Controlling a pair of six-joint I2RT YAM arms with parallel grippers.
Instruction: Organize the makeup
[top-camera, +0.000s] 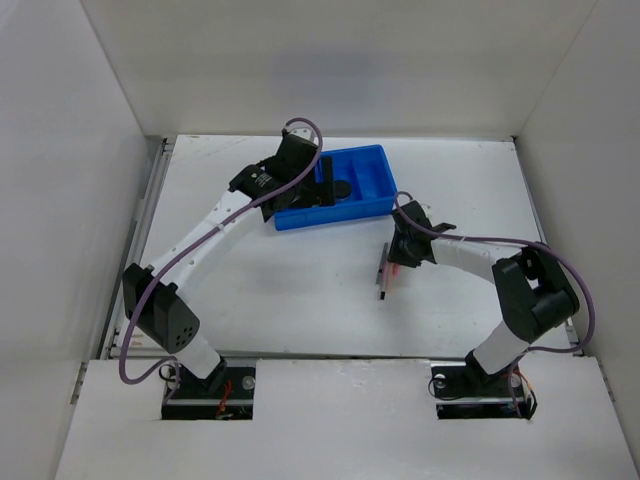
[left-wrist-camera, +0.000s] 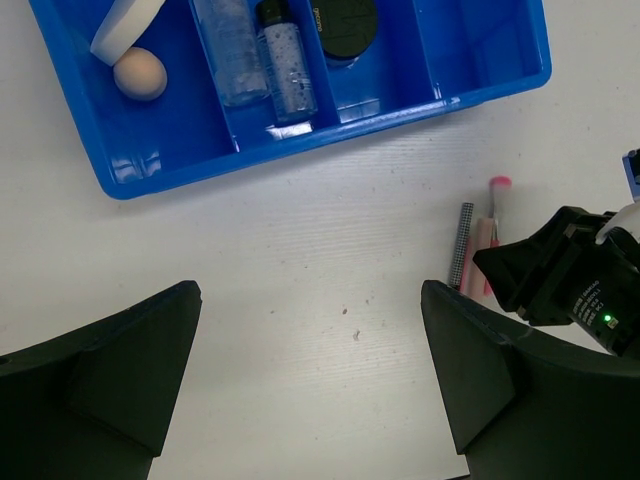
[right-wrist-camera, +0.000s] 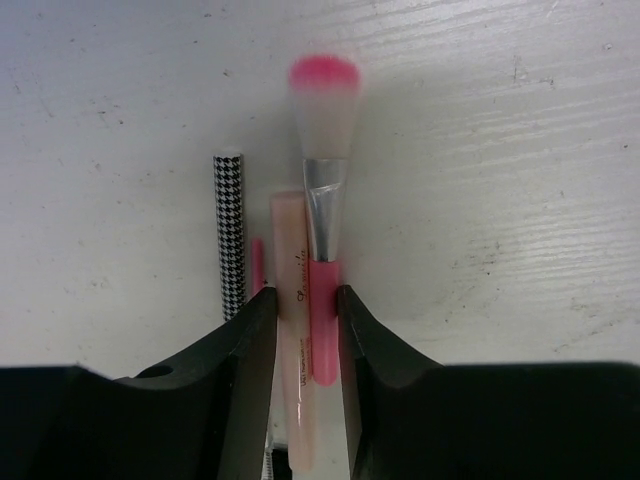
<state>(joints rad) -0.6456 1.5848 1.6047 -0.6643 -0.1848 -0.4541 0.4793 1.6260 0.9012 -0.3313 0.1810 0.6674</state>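
step: grab loose sticks | R grip pinching pink brush + peach gloss tube, flat on table nr blue tray | L grip spread, empty | next: open, back off, leave both on table (houndstooth pencil sits outside jaws)

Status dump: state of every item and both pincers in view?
blue tray: on table, partly filled
puff: end compartment
sponge: same compartment, beside puff
clear bottles: lying side by side, next compartment
black jar: third compartment
houndstooth pencil: loose on table
left pincer: open, empty
right pincer: closed on brush and tube
pink brush: on table, gripped
peach tube: same, beside brush
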